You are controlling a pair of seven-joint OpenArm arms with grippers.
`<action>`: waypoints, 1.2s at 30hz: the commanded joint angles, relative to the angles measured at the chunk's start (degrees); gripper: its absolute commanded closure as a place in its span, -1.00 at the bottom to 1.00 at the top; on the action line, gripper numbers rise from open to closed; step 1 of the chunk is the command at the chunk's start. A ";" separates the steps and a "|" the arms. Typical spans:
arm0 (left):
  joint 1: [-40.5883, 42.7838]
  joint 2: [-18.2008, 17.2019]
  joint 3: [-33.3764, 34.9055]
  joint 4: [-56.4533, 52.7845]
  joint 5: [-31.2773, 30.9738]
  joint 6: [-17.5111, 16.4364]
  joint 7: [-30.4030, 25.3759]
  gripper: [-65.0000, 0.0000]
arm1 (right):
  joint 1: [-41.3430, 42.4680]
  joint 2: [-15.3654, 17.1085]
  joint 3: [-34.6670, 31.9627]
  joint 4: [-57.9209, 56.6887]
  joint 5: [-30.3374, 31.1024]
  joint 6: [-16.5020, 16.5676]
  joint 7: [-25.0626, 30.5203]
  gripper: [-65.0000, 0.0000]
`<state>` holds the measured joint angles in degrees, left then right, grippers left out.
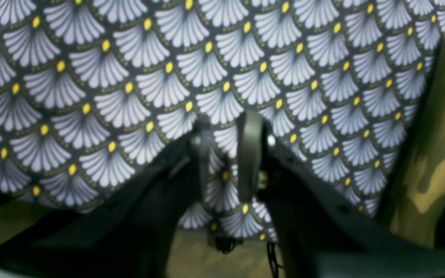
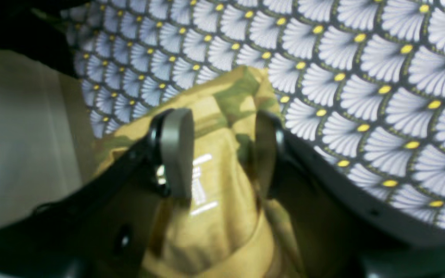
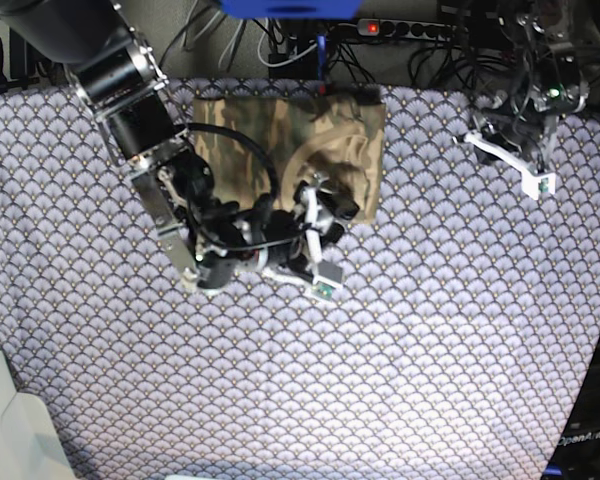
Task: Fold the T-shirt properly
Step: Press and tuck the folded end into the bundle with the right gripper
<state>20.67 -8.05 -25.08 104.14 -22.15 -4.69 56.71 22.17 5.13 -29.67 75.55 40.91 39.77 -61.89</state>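
Observation:
The T-shirt [image 3: 280,140], in camouflage print, lies folded into a rectangle at the back middle of the table. My right gripper [image 3: 325,205] hovers over its near right corner. In the right wrist view, its fingers [image 2: 176,150] stand apart with a bunched hump of the T-shirt [image 2: 222,181] between and below them, and neither pad presses on the cloth. My left gripper [image 3: 510,135] is far off at the back right, over bare tablecloth. Its fingers [image 1: 249,154] have a narrow gap with nothing in it. A strip of the T-shirt [image 1: 435,162] shows at that view's right edge.
The purple fan-patterned tablecloth [image 3: 430,330] covers the whole table. Cables and a power strip [image 3: 400,28] run along the back edge. A pale surface [image 2: 17,146] lies beyond the table's side edge.

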 commanded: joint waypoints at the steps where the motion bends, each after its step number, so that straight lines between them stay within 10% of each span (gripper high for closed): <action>1: -0.49 -0.34 -0.19 0.79 -0.31 -0.19 -0.93 0.63 | 1.43 -0.25 0.26 2.47 1.69 0.23 1.10 0.15; 36: -0.31 0.54 -0.28 0.08 -0.31 -0.19 -0.93 0.63 | -5.60 4.59 -0.26 4.06 1.42 0.23 6.72 0.29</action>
<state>20.45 -6.98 -25.08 103.13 -22.15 -4.69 56.69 15.29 9.87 -30.06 78.81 41.17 39.77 -56.34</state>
